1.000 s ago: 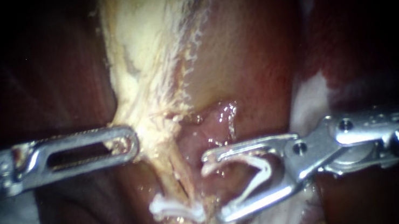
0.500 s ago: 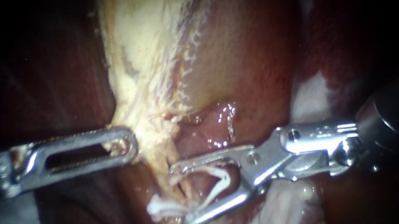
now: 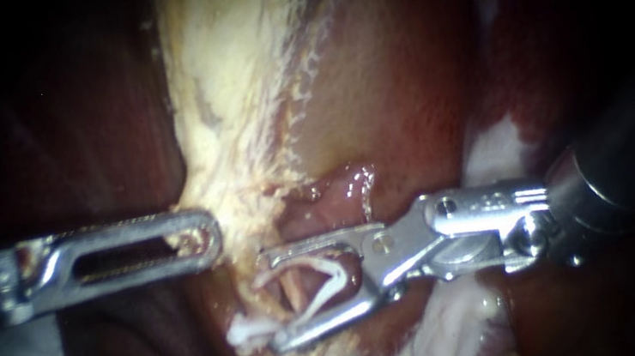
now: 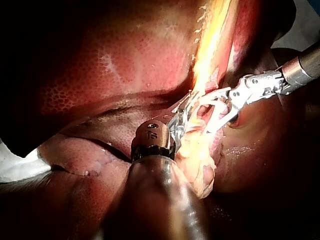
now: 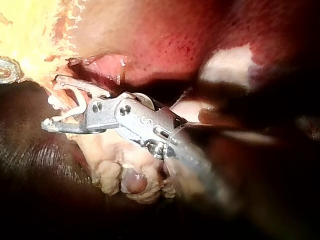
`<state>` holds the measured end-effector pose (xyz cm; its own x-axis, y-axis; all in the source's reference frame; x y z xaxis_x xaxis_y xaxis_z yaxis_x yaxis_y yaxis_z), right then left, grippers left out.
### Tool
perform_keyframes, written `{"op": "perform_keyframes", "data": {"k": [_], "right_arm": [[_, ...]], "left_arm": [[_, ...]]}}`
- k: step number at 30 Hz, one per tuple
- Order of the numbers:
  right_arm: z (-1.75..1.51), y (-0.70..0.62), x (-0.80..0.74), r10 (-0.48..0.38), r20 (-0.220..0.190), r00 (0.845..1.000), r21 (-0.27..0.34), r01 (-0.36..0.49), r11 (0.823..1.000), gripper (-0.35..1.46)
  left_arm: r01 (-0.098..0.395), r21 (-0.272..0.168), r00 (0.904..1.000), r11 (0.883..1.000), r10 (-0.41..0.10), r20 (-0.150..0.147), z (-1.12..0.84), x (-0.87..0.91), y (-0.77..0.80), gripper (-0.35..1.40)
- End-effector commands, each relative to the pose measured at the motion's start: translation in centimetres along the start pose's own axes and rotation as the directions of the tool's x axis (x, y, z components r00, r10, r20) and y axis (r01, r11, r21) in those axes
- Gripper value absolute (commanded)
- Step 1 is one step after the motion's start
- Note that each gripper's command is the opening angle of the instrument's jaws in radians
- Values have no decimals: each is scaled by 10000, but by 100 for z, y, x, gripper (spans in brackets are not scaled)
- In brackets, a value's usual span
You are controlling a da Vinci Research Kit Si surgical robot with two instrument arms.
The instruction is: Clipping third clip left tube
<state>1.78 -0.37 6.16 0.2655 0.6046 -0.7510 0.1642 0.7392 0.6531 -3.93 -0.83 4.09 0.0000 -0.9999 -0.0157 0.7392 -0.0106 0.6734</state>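
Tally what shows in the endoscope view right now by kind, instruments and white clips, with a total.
Instruments: 2 (left instrument, right instrument)
White clips: 2 (applied clip on the tube; loaded clip, still open, carried by the right instrument around that tube)
Total: 4

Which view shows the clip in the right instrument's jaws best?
Endoscope view: the clip shows side-on, its white V held in the jaws of the right instrument, astride the tube. Left wrist view shows it small amid glare; right wrist view, partly behind a jaw.
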Motion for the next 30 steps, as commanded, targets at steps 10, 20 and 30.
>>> {"op": "perform_keyframes", "data": {"k": [10,20,30], "right_arm": [[3,4,0,11,-4,10000,-24,-11,10000,60],[15,4,-1,-82,0,10000,-23,82,10000,60],[36,-11,-4,-464,-13,9989,913,463,9947,60]], "left_arm": [[10,2,10000,10000,-10,1,-3,0,-2,-35],[10,8,10000,10000,-10,-11,-4,-1,-1,-35],[-17,32,10000,10000,17,-39,-1,-6,8,-35]]}}
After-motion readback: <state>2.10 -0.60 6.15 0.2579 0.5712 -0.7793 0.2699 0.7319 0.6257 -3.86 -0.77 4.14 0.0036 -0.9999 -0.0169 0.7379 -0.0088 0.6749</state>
